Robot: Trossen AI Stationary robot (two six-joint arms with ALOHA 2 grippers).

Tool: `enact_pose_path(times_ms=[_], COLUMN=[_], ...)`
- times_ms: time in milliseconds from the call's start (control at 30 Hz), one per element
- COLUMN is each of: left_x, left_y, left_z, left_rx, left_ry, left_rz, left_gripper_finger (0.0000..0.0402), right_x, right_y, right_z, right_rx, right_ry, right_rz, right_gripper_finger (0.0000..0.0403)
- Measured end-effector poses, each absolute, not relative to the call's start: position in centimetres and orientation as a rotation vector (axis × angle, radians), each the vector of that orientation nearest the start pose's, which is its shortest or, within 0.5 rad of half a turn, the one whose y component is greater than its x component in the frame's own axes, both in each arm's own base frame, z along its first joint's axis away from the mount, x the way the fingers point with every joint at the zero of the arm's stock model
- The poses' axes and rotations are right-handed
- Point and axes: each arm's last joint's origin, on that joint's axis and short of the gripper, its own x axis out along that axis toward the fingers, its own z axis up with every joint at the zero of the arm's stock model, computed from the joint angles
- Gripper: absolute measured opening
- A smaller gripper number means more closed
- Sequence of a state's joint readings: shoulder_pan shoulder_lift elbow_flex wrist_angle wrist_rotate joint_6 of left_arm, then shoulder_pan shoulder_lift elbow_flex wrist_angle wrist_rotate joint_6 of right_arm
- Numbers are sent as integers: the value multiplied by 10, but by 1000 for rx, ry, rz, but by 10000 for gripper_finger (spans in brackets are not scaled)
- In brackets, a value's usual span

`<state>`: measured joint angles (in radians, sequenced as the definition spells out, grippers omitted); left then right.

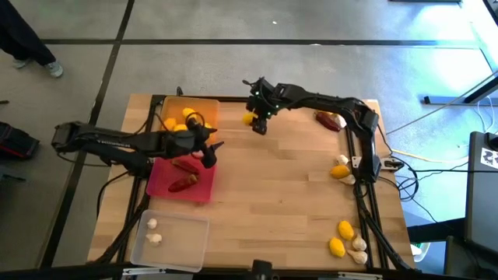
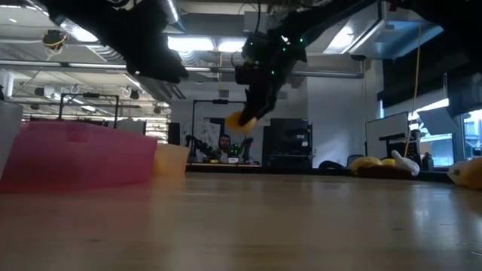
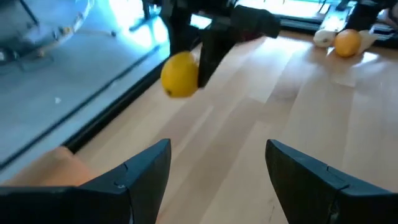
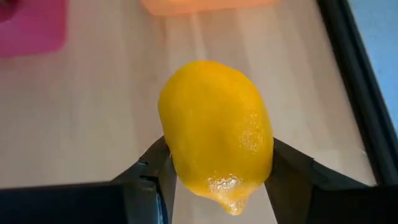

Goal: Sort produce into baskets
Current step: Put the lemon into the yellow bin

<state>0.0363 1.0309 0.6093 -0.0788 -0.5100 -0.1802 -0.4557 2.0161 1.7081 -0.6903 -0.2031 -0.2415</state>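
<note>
Overhead looks straight down, the low camera skims the tabletop, and both wrist views share the lemon [image 4: 216, 134].

Left end effector [image 1: 212, 149] hides red basket [image 1: 180, 180] rim.

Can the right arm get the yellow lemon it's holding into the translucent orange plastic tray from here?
Probably yes. The right claw holds the yellow lemon off the table, just beside the translucent orange plastic tray. Bare wood lies between; the left claw sits over the red-pink tray, not blocking.
</note>
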Motion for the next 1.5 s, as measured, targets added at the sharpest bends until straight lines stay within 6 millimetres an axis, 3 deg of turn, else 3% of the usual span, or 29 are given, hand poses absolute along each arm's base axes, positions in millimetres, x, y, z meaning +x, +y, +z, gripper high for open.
enact_pose_path(times_ms=[233, 467, 700, 833, 1000, 1133, 1233, 1500], left_x=[212, 211, 211, 211, 211, 211, 211, 213], left_y=[5, 2, 3, 3, 3, 3, 3, 3], left_z=[221, 219, 219, 219, 219, 219, 219, 224], left_rx=[-5, 10, 7, -1, -9, -10, -15, -34], left_ry=[339, 329, 328, 326, 325, 324, 323, 275], left_rz=[510, 492, 496, 498, 499, 499, 499, 498], left_gripper_finger=[258, 258, 258, 258, 258, 258, 258, 258], right_x=[406, 411, 401, 401, 389, 373, 358, 323], right_y=[-159, -138, -129, -128, -125, -120, -116, -106], right_z=[244, 244, 256, 251, 222, 212, 216, 249], right_rx=[103, 99, 102, 125, 157, 161, 142, 50], right_ry=[970, 991, 1031, 1015, 1038, 990, 928, 637], right_rz=[-34, 12, 18, 19, 1, -33, -77, -177], right_gripper_finger=[176, 177, 177, 177, 177, 177, 177, 177])
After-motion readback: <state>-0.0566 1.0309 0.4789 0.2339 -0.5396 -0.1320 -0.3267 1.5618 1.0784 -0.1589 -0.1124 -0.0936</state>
